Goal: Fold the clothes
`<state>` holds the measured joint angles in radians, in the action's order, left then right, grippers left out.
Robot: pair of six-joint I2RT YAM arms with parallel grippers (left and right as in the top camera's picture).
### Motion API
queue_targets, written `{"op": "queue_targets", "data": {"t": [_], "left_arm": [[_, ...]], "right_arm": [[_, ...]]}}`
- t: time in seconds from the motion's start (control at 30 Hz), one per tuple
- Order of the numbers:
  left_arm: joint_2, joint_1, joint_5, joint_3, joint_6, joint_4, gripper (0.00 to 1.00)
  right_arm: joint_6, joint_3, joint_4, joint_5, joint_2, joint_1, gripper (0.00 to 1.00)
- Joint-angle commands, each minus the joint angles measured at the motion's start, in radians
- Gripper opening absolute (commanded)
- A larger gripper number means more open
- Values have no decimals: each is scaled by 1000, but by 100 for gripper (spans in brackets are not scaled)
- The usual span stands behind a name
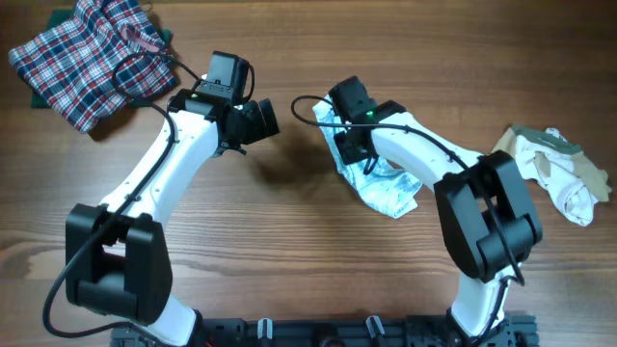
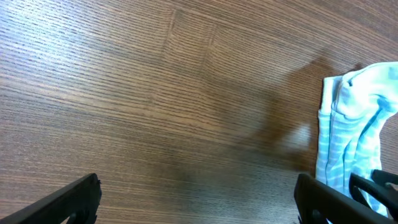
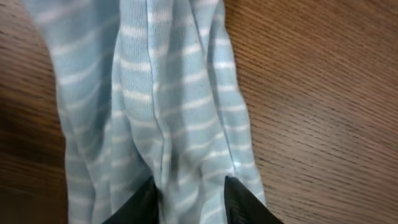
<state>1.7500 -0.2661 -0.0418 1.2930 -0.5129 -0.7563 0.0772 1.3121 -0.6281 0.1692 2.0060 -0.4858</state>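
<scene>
The striped garment point(image 1: 388, 193) is seen crumpled just to the 3 o'clock side of the centre of the table point(image 1: 289, 260) in the overhead view. It is a pale blue-white bundle drawn out from 11 o'clock to 5 o'clock, and its upper end is covered by the right arm's wrist.

Down at the wrist view, the right gripper point(image 3: 189, 194) is planted at the 6 o'clock edge, and the thin striped cloth is gathered right between its dark fingers point(image 3: 142, 205). A raised fold lies there and the jaws are closing on the fabric. From the grip the cloth is fanned out toward 12 o'clock, with creases running lengthwise, and bare wood is shown off at 3 o'clock.

The left gripper point(image 2: 198, 186) is held released, its jaws spread wide with nothing between them but wood grain. In its own camera, an edge of the striped garment is caught at 3 o'clock, near the right-hand finger; contact cannot be judged there. From overhead, that gripper is placed at 9 o'clock of the bundle, with a gap of table between.

The plaid garment point(image 1: 82, 58) is heaped in the 10 o'clock corner, well apart from the action. The beige and white garments point(image 1: 554, 173) are bunched together at the 3 o'clock edge, past the right arm.
</scene>
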Motion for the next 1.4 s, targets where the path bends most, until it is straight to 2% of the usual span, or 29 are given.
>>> {"op": "queue_targets", "data": {"t": [0.0, 0.13, 0.5, 0.8, 0.83, 0.87, 0.9, 1.0, 1.07, 1.23, 1.33, 1.37], "left_arm": [[-18, 6, 11, -3, 12, 0, 100], [-18, 5, 10, -3, 12, 0, 100], [-17, 5, 10, -3, 12, 0, 100], [-16, 5, 10, -3, 12, -1, 100], [-16, 5, 10, -3, 12, 0, 100], [-16, 5, 10, -3, 12, -1, 100], [-16, 5, 10, -3, 12, -1, 100], [-16, 5, 10, -3, 12, -1, 100], [-16, 5, 10, -3, 12, -1, 100], [-16, 5, 10, -3, 12, 1, 100], [-16, 5, 10, -3, 12, 2, 100], [-16, 5, 10, -3, 12, 2, 100]], "right_arm": [[3, 22, 2, 27, 15, 2, 25], [3, 22, 3, 79, 15, 3, 11], [29, 26, 25, 195, 14, 3, 7], [31, 26, 24, 311, 14, 9, 9], [31, 26, 24, 311, 14, 13, 11], [31, 26, 25, 311, 14, 18, 17], [31, 26, 25, 311, 14, 23, 36], [31, 26, 24, 316, 14, 41, 47], [53, 26, 14, 353, 14, 51, 46], [140, 47, -75, 389, -19, 53, 19], [147, 53, -85, 393, -54, 53, 22], [149, 53, -87, 393, -67, 53, 32]]}}
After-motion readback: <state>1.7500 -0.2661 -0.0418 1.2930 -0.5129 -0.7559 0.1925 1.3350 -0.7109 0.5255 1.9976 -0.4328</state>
